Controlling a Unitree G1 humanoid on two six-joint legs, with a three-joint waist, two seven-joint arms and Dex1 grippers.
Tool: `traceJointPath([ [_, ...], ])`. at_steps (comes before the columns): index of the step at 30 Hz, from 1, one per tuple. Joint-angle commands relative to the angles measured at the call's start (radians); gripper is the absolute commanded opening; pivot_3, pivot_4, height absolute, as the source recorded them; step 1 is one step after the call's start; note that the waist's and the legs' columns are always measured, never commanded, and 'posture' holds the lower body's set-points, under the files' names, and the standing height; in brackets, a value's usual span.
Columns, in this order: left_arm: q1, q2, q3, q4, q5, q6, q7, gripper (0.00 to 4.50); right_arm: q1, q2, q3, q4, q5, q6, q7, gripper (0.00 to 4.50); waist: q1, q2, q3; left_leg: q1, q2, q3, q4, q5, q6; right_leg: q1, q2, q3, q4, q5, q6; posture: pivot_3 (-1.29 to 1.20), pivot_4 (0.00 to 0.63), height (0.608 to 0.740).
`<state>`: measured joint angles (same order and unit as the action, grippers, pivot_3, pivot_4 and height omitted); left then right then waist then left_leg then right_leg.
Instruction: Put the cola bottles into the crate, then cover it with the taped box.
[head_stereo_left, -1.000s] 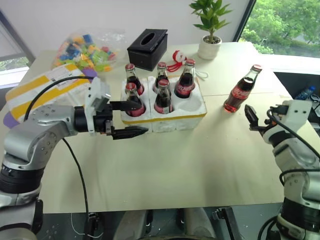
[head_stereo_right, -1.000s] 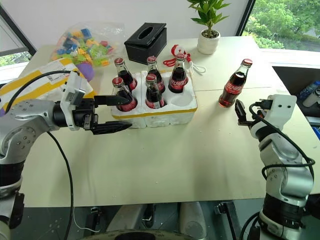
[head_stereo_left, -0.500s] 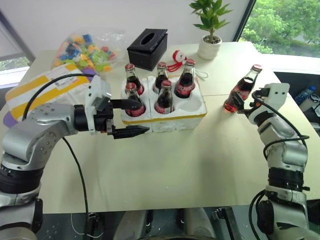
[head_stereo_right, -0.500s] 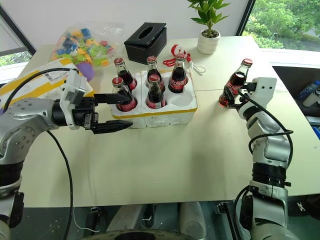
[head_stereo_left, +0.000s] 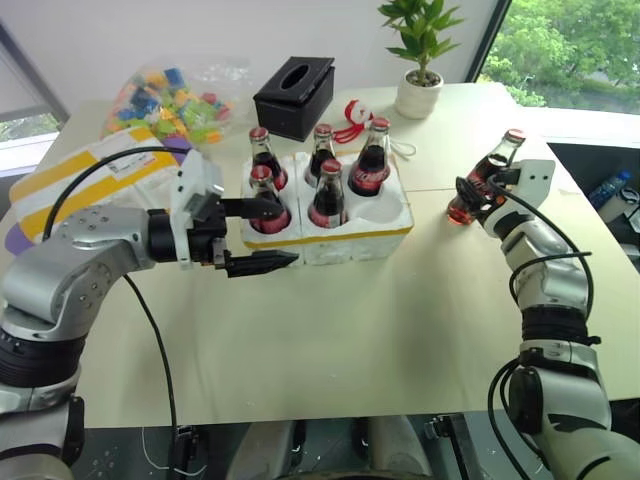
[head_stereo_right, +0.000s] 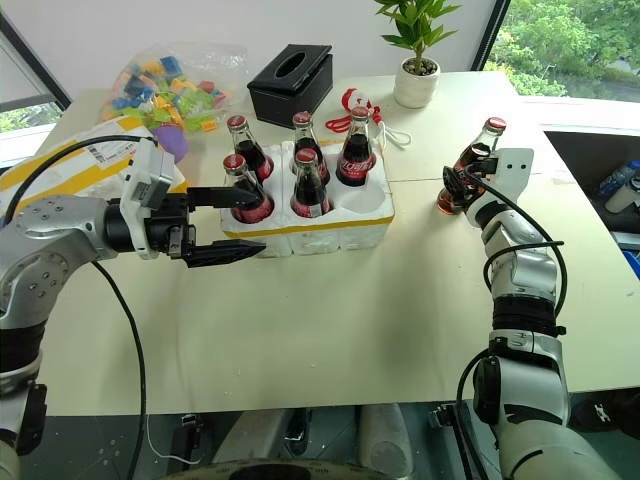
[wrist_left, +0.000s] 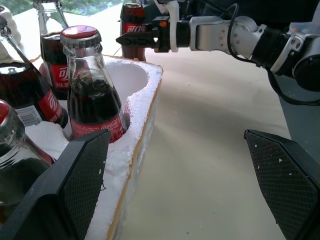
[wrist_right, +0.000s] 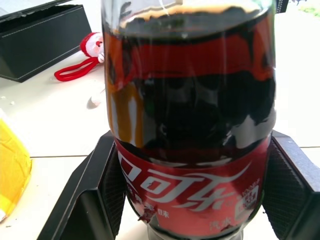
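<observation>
Several cola bottles stand in the wells of the white crate, which has a yellow band round its rim; the front right well is empty. One more cola bottle stands on the table to the right, and my right gripper is shut on its lower body; its pads press both sides of the red label. By the crate's front left corner my left gripper stands open, holding nothing. The taped box lies at the far left.
Behind the crate stand a black tissue box, a bag of coloured blocks, a small red and white figure and a potted plant. The table's right edge runs just behind my right arm.
My right arm has reached forward to the lone bottle and its gripper has shut round it. The left arm and the crate have not moved.
</observation>
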<state>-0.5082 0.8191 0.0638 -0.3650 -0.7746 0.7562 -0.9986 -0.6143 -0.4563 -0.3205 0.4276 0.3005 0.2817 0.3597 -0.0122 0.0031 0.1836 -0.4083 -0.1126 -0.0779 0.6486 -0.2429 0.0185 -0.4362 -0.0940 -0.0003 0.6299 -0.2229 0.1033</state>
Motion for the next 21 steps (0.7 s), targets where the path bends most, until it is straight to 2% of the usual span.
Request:
traceJointPath([
  [1,-0.013,0.011,0.034,-0.009,0.000,-0.012,0.000,4.50,-0.029,-0.046,-0.052,-0.178,0.051,-0.001,-0.002,2.85,-0.001,0.001,0.000,0.000,0.000,0.000,0.000,0.000,0.000,0.000,0.000,0.000,0.000,0.000,0.000,0.00,0.150,0.732],
  [5,-0.012,0.013,0.036,-0.003,0.001,-0.014,-0.003,4.50,-0.055,-0.049,-0.075,-0.345,0.140,0.080,0.005,2.85,0.000,0.001,0.001,-0.001,0.000,0.000,0.000,0.000,0.000,-0.002,0.000,0.000,0.001,0.000,0.000,0.00,0.150,0.732],
  [11,-0.020,0.014,0.035,0.009,0.005,-0.018,-0.006,4.50,-0.072,-0.021,-0.053,-0.620,0.398,0.335,0.027,2.85,-0.004,0.001,0.001,-0.001,0.001,0.000,-0.001,-0.002,0.004,-0.003,0.001,0.000,0.001,0.000,0.000,0.00,0.150,0.732],
  [17,-0.025,0.011,0.029,0.018,0.012,-0.026,-0.008,4.50,-0.030,0.041,0.056,-0.718,0.461,0.428,0.026,2.85,0.001,0.000,0.000,-0.001,0.001,0.000,0.000,-0.003,0.004,-0.002,0.000,0.000,0.000,0.000,0.000,0.00,0.150,0.732],
  [21,-0.026,0.012,0.028,0.018,0.015,-0.029,-0.010,4.50,-0.013,0.030,0.125,-0.698,0.410,0.413,0.070,2.85,0.005,0.000,0.000,-0.001,0.000,0.000,0.000,-0.003,0.005,-0.002,-0.001,0.000,0.000,0.000,0.000,0.00,0.150,0.732],
])
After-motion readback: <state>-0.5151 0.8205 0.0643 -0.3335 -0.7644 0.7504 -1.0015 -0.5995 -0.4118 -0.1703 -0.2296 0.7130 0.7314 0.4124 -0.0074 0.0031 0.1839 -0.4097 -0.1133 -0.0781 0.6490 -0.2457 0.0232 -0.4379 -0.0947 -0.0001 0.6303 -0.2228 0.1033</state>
